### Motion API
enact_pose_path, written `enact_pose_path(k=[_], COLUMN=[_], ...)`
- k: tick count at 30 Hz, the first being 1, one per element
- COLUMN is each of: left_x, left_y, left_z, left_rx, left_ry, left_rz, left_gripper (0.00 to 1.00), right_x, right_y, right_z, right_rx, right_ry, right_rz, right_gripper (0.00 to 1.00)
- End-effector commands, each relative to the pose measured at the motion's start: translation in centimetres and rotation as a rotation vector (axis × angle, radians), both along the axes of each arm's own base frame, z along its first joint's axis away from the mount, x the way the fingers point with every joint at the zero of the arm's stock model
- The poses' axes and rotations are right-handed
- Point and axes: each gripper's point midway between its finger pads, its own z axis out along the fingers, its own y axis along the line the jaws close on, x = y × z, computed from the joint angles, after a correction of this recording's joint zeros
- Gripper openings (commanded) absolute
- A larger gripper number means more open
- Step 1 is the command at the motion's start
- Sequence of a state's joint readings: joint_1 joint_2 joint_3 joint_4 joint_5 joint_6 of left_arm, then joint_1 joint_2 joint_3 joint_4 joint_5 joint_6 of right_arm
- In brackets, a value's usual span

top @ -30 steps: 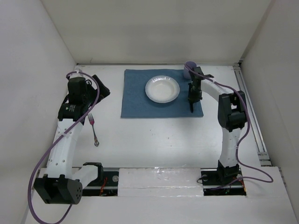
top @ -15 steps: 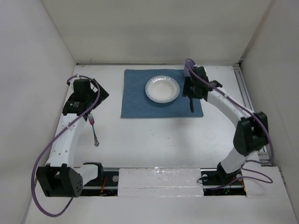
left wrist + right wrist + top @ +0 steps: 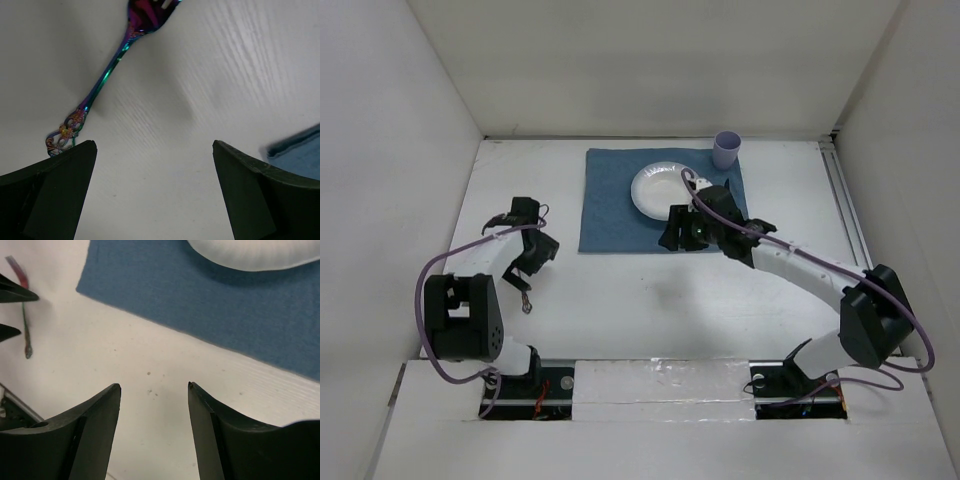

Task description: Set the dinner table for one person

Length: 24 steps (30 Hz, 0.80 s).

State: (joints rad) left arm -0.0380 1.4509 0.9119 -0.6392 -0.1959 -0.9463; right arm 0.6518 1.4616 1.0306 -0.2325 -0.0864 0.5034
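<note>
Nothing gripped; fork (image 3: pixel 107 75) lies on bench (image 3: pixel 620 310).
Left claw (image 3: pixel 152 150) wide open beside its handle; right claw (image 3: pixel 154 386) parted, just off placemat (image 3: pixel 200 300) edge near bowl (image 3: pixel 260 255).

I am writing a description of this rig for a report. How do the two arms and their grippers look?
The left arm and right arm both have white curved links and black joint housings. A purple cable loops along each. The left gripper and right gripper have plain dark, wedge-shaped fingers. No markings are readable.
</note>
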Motion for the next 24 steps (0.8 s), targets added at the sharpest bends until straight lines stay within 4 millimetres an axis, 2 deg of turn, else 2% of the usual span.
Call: enact_pose_path(k=[1, 3, 7, 11, 15, 16, 18, 21, 24], left_x=[-1.9, -1.9, -1.2, 0.1, 0.0, -0.3, 0.5, 0.4, 0.4], left_y=[2.0, 3.5, 4.2, 4.7, 7.7, 8.7, 8.0, 7.6, 7.0], left_z=[-0.9, -1.2, -1.3, -0.2, -0.1, -0.8, -1.5, -3.0, -4.0], left_rx=[0.053, 0.063, 0.075, 0.107, 0.182, 0.168, 0.109, 0.083, 0.051], left_ry=[0.038, 0.023, -0.002, -0.038, 0.000, 0.022, 0.003, 0.044, 0.044], left_rz=[0.109, 0.115, 0.095, 0.063, 0.081, 0.107, 0.066, 0.058, 0.038], left_gripper=[1.00, 1.00, 0.99, 0.99, 0.97, 0.96, 0.90, 0.87, 0.85], right_x=[-0.1, -0.7, -1.2, -1.7, -2.0, -2.0, -2.1, -1.7, -1.8], right_y=[3.0, 3.4, 3.9, 4.3, 4.5, 4.5, 4.2, 3.7, 3.6], right_z=[2.6, 2.5, 3.3, 3.4, 3.9, 3.9, 3.8, 4.6, 4.1], right_rx=[0.145, 0.168, 0.200, 0.205, 0.212, 0.212, 0.208, 0.210, 0.205], right_ry=[-0.052, -0.032, -0.052, -0.047, -0.056, -0.056, -0.060, -0.086, -0.079], right_rz=[0.094, 0.123, 0.137, 0.157, 0.167, 0.167, 0.158, 0.146, 0.145], right_gripper=[0.62, 0.62, 0.62, 0.62, 0.62, 0.62, 0.62, 0.62, 0.62])
